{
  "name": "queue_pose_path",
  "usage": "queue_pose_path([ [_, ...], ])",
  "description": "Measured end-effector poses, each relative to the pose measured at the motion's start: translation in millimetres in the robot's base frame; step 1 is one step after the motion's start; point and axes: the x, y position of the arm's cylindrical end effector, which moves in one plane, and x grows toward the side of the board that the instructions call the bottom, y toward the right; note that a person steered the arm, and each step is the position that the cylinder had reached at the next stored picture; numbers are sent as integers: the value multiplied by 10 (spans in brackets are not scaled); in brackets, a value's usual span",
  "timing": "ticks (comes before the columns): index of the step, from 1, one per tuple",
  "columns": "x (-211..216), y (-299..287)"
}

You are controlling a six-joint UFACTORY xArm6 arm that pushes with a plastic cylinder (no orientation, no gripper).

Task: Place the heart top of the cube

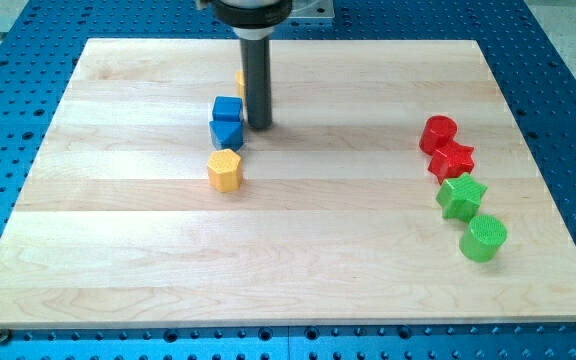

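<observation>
A blue cube (227,108) sits left of the board's middle, towards the view's top. A second blue block (226,134), wedge-like, touches its lower side. My tip (259,126) rests on the board just right of these two blue blocks, very close to them. A yellow block (239,82) shows only as a sliver behind the rod, above the cube; its shape cannot be made out. A yellow hexagon block (225,171) lies just below the blue pair.
At the view's right stands a column of blocks: a red cylinder (438,133), a red star (454,160), a green star (461,196) and a green cylinder (483,238). The wooden board (118,260) lies on a blue perforated table.
</observation>
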Motion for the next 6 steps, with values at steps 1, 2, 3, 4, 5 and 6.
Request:
queue_pose_path([
  [1, -527, 345],
  [2, -519, -15],
  [3, -535, -148],
  [4, -535, -226],
  [5, -319, -176],
  [6, 540, 222],
])
